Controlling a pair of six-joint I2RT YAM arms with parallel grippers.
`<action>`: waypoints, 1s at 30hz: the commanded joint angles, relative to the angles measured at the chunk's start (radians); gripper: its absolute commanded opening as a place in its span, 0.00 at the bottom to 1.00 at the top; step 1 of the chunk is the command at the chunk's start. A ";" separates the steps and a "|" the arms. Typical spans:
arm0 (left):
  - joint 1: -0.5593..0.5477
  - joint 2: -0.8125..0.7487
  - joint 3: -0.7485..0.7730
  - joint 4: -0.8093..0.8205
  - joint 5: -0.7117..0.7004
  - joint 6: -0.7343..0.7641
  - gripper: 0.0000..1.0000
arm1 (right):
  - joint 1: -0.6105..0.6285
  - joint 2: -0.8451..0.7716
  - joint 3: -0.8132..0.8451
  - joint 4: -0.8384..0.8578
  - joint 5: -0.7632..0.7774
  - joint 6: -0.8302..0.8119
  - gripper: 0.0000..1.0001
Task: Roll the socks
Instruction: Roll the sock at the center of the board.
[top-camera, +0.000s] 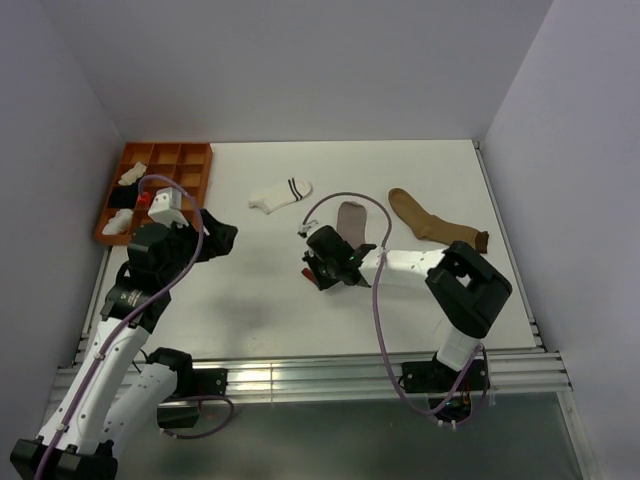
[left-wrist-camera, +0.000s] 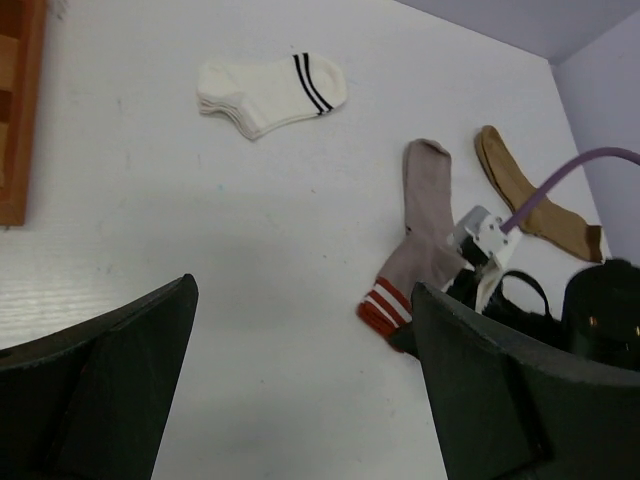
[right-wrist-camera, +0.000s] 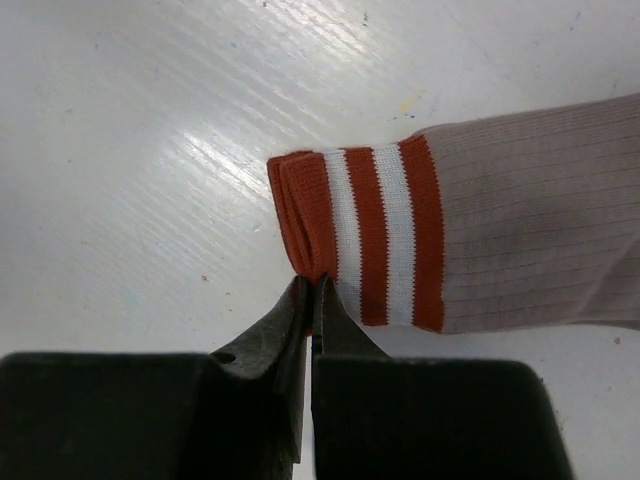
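Here the right tool (right-wrist-camera: 312, 288) sits closed against the grey sock's (right-wrist-camera: 530, 230) cuff, left tool (left-wrist-camera: 305, 295) spread wide.

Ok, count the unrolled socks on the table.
3: white striped sock far centre, grey red-cuffed sock at the right gripper, tan sock far right. More may be hidden.

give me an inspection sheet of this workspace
surface: white table, a few small specks
job's things: white striped sock far centre, grey sock centre, tan sock right; none rolled
clutter: orange tray far left, holding white bundles and a black bundle
pincers: left pincer open above bare table; right pincer shut, seemingly pinching the grey sock's red-striped cuff
cables: purple cable looped over each arm; the right one arcs above the grey sock
surroundings: pale walls on three sides; metal rails at the near edge
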 joint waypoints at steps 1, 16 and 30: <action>-0.022 0.006 -0.047 0.070 0.083 -0.110 0.94 | -0.081 -0.040 -0.028 0.083 -0.255 0.049 0.00; -0.269 0.140 -0.156 0.243 -0.030 -0.261 0.89 | -0.308 0.028 -0.108 0.367 -0.800 0.256 0.00; -0.373 0.229 -0.256 0.368 -0.092 -0.330 0.78 | -0.352 0.222 -0.152 0.554 -0.905 0.455 0.00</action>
